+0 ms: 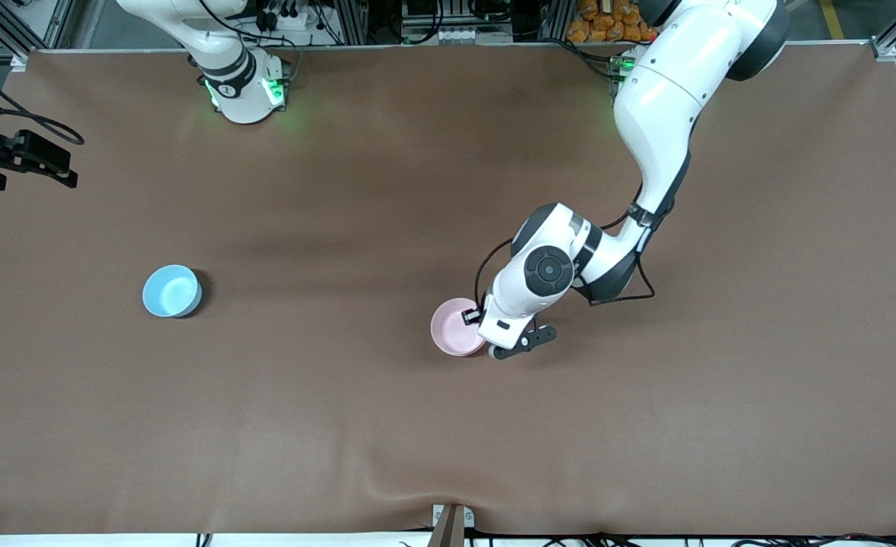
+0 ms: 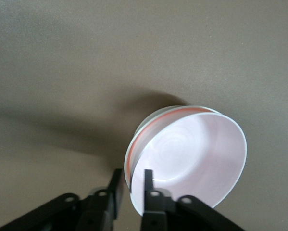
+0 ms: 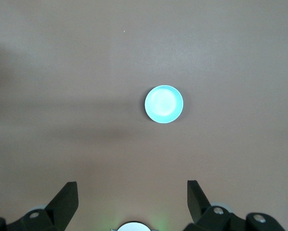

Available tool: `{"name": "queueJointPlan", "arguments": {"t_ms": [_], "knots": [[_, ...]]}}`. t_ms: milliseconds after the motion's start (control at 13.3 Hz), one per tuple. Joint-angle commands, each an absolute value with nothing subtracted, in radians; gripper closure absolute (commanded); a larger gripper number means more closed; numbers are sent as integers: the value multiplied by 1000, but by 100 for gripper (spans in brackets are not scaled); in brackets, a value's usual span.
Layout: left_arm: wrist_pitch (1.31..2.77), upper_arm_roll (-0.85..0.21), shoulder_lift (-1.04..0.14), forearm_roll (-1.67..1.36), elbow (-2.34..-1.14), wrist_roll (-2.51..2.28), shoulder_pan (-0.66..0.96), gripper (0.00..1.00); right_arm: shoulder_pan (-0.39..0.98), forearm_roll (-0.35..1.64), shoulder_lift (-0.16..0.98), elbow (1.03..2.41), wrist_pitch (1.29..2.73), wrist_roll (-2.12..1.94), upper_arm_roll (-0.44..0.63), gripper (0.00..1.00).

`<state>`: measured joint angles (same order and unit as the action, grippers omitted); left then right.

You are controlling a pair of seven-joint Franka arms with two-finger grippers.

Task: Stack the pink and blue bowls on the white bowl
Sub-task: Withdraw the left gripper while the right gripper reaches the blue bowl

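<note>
Pink bowl (image 1: 455,327) nested in the white bowl (image 2: 134,144) on the brown table (image 1: 387,425), well toward the left arm's end from the blue bowl (image 1: 171,291). Left gripper (image 2: 130,192) low, fingers (image 2: 151,192) straddling the stacked rims, slightly parted; grip uncertain. Right gripper (image 3: 131,197) spread wide, empty, waiting high over the blue bowl

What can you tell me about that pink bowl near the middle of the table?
The pink bowl is small, round, plain and plastic-looking, pale pink with a glossy inside. It sits upright, nested in a white bowl whose rim shows just outside it. The left tool straddles the stacked rims, one finger inside the bowl and one outside. The blue bowl stands apart, toward the right arm's end of the table.
</note>
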<state>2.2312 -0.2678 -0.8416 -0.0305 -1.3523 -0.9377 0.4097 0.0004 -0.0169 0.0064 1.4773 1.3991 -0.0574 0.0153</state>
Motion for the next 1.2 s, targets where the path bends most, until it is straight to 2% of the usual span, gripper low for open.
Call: {"name": "queueJointPlan", "arguments": {"t_ms": [0, 150, 450, 750, 1125], "knots": [[2195, -261, -822, -46, -1345, -948, 411, 0, -20, -6, 8, 1471, 1393, -61, 3, 0], [2076, -253, -761, -37, -1338, -943, 387, 0, -21, -6, 8, 1470, 1391, -61, 3, 0], [1812, -225, -531, 43, -1341, -934, 250, 0, -21, -25, 70, 1465, 1402, -66, 3, 0], [1671, -227, -335, 67, -1344, -841, 95, 0, -70, -14, 133, 1495, 1437, -89, 5, 0], [1531, -238, -183, 43, -1374, -525, -69, 0, -190, 41, 140, 1750, 1656, -185, 3, 0]]}}
